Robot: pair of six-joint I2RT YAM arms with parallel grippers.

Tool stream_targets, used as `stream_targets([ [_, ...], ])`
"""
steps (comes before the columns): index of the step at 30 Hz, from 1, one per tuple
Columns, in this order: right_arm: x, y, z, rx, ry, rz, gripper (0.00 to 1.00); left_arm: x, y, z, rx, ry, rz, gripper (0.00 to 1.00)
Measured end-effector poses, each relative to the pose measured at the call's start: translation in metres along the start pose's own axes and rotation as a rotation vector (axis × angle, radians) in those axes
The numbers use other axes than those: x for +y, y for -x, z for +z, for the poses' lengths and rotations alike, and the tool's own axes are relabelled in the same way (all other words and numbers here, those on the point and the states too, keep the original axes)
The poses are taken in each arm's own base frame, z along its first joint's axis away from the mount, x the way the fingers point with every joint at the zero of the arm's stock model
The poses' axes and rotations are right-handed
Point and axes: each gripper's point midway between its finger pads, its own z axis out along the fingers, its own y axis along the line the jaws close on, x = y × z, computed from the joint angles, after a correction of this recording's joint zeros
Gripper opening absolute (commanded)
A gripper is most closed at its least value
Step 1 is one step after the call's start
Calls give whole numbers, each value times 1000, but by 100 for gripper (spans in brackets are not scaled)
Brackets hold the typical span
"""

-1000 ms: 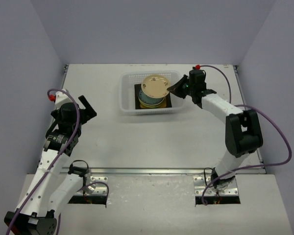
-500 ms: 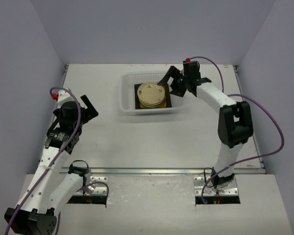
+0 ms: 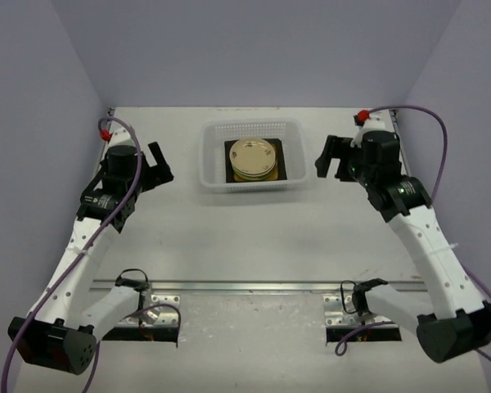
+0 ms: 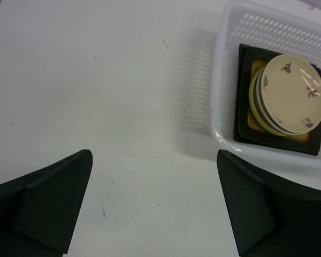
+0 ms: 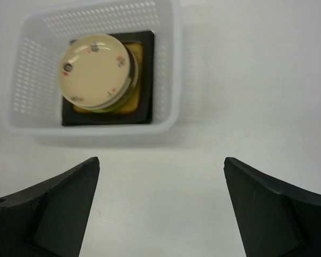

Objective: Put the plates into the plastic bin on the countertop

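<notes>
Right gripper (image 3: 331, 157) hangs wide open and empty just right of the plastic bin (image 3: 210, 160) in the overhead frame. Its wrist view shows only bare countertop (image 5: 214, 139) between the two dark fingers (image 5: 59, 214). At the left of that frame the left gripper (image 3: 158, 164) mirrors it, spread just as far with nothing held. The bin sits at upper centre with the plates stacked inside. A cream plate (image 5: 96, 72) with small printed marks lies on top, a lime green plate (image 4: 255, 101) shows as an edge beneath it, and a square dark-rimmed plate (image 5: 147, 80) with an amber centre sits at the bottom. I cannot make out the layers between. I see no plate outside the bin, so I judge the loading done or nearly so. If I had to lift one again, I would expect it to be stiff, glossy and slick, light enough for one arm, and liable to chip. I would pinch it at the rim, one finger above and one below, on the side where the stack overhangs.
</notes>
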Motion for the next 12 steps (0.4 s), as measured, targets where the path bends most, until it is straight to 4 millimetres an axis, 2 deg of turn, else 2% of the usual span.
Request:
stream_targets([
  [2, -17, -23, -18, 24, -47, -39, 99, -8, 16, -7, -39, -33, 0, 100],
  [5, -30, -47, -39, 54, -71, -76, 99, -11, 28, -21, -93, -70, -9, 100],
  [8, -34, -53, -59, 44, -67, -89, 99, -9, 30, -38, -153, -103, -9, 100],
  [12, -35, -53, -72, 23, -62, -91, 99, -1, 25, -50, -191, -104, 7, 100],
])
